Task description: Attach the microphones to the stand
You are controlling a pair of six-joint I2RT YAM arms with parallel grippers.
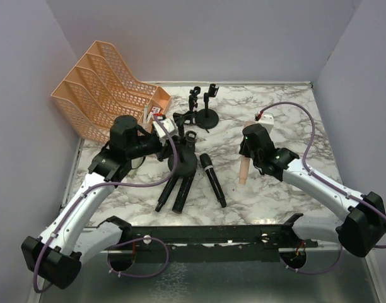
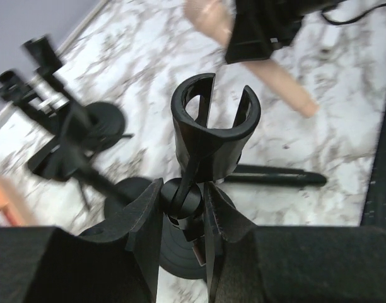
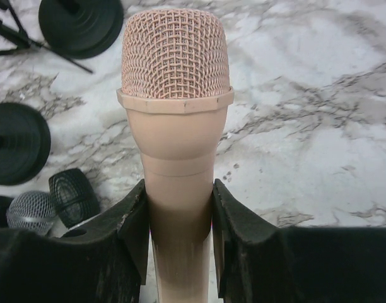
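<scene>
Right wrist view gives me the clearest read. My right claw [image 3: 179,237] is clenched on the pink microphone [image 3: 176,126], with one finger pressed flat to each side of the barrel just below the collar, so the gap is only as wide as the barrel. The mesh head juts out to the side of the fingers, up on the lens side, and its long axis runs across the claw. In the top view the tail end sticks out from under the claw toward the near edge of the marble surface [image 1: 275,202]. I cannot tell whether the tail touches it.

On the left wrist view, my left claw [image 2: 182,218] is nearly closed. It pinches the neck joint of the stand [image 1: 183,163] just under the clip [image 2: 209,148]. The clip is a U-shaped cradle standing upright above the fingers with its open mouth upward, and nothing sits in it. The pink microphone shows blurred beyond it, well apart from the clip.

A black microphone [image 1: 213,180] lies flat between the two arms, with its head toward the stand's base and its tail toward the near right. Two dark microphones [image 1: 183,191] lie side by side just left of it, fanning toward the near edge. A second stand [image 1: 209,115] sits farther back, and an orange file rack [image 1: 108,79] fills the far left corner.
</scene>
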